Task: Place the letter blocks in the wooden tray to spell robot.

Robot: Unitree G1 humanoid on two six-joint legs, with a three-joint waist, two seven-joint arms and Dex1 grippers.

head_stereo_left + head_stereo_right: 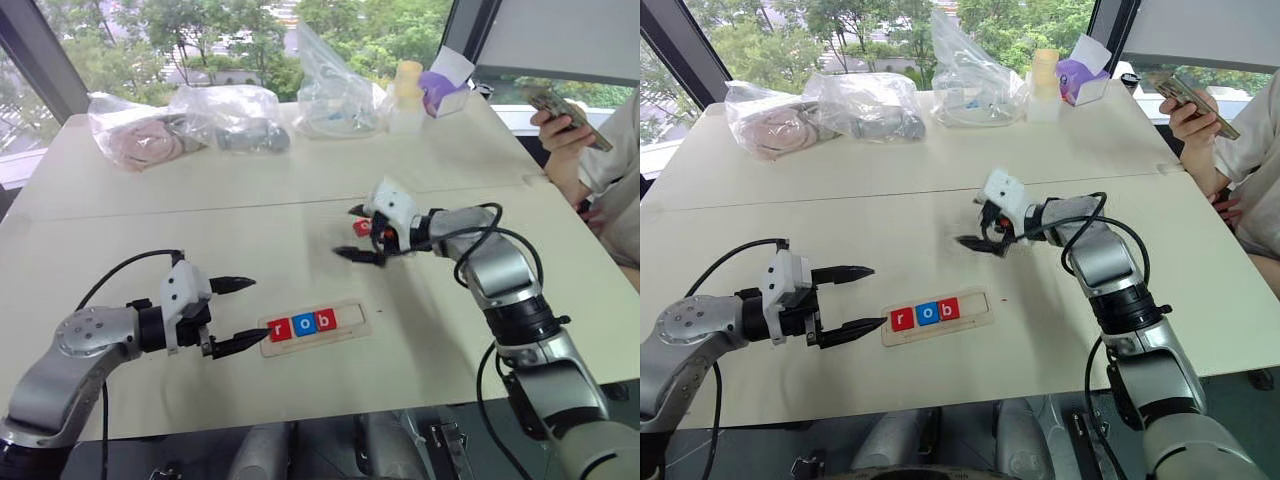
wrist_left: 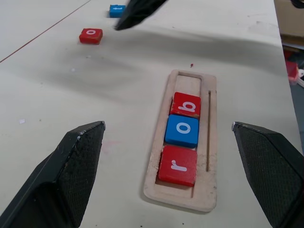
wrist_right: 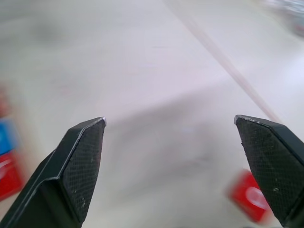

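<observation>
My right gripper (image 1: pixel 358 233) hides part of a red block (image 1: pixel 361 227) on the table (image 1: pixel 300 200); the blue block (image 2: pixel 116 10) beyond is cut off, its letter unreadable. The right wrist view is blurred, and I can't read the tile there. The pale table carries plastic bags (image 1: pixel 215 118) by a window onto trees. The tray (image 1: pixel 352 317) reads "r o b" (image 2: pixel 183 131), with a loose red "o" (image 2: pixel 90 35) apart. Both my grippers gape wide, empty; my left gripper (image 1: pixel 238 313) sits just beside the tray.
</observation>
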